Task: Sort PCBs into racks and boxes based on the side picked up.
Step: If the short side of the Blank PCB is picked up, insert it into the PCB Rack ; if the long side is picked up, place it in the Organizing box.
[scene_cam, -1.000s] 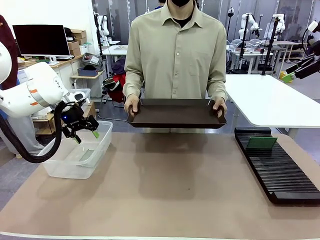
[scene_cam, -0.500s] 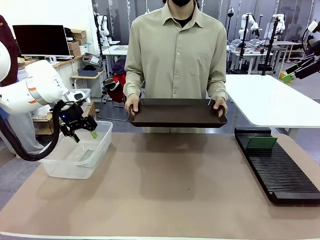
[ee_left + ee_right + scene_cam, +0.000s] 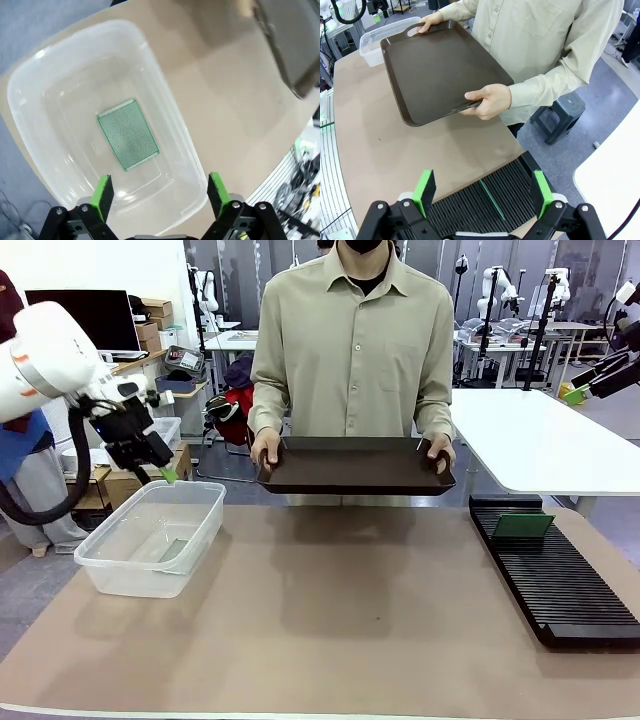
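While person holds tray, PCB lies in tub.

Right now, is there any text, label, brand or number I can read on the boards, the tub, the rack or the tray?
None can be read.
PCB in the clear tub: a hole grid, no print legible.
PCB in the rack: too small to tell.
Clear tub, black rack, dark tray: no markings visible.

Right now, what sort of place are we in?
Most likely a robotics lab: other robot arms stand at white worktables behind the person, with a monitor on a cluttered desk.
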You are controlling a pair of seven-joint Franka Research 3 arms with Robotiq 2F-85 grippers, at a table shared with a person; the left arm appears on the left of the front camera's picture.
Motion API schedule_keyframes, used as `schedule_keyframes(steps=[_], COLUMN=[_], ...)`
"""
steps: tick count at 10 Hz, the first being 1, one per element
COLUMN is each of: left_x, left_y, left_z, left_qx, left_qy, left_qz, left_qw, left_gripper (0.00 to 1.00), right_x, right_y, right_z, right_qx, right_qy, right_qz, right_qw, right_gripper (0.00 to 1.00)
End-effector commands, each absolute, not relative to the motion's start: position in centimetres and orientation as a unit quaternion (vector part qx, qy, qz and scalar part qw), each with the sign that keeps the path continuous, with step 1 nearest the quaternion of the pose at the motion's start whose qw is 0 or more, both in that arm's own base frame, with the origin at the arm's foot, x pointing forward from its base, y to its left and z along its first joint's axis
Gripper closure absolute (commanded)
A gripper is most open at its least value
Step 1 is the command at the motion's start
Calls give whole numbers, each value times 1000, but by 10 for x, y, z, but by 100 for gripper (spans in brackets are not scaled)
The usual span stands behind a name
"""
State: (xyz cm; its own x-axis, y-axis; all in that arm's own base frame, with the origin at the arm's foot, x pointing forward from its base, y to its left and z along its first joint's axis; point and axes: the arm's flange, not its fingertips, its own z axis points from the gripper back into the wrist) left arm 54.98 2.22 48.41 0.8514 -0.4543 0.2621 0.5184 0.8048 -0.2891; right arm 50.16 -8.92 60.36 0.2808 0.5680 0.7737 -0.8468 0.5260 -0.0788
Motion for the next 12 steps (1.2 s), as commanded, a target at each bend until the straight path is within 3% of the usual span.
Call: schedule_keyframes(steps=[1, 4, 7, 10, 12], left_x=[539, 516, 499, 482, 496], left_y=[30, 15, 5, -10, -4], left_z=[509, 573, 603, 606, 611], left_qx=[-184, -186, -227, -250, -216], left_qy=[-116, -183, -234, -248, -241], left_qz=[-341, -452, -521, -519, -523], left_qw=[914, 853, 788, 779, 789], left_gripper=[0, 0, 0, 0, 0], right_x=[501, 501, 501, 501, 501], right_y=[-88, -88, -88, -88, -88], right_z=[603, 603, 603, 603, 603], right_qx=[179, 179, 179, 179, 179], right_qy=[-391, -391, -391, -391, -391], right_qz=[454, 454, 454, 454, 454], right_qw=[780, 780, 780, 780, 780], right_gripper=[0, 0, 0, 0, 0])
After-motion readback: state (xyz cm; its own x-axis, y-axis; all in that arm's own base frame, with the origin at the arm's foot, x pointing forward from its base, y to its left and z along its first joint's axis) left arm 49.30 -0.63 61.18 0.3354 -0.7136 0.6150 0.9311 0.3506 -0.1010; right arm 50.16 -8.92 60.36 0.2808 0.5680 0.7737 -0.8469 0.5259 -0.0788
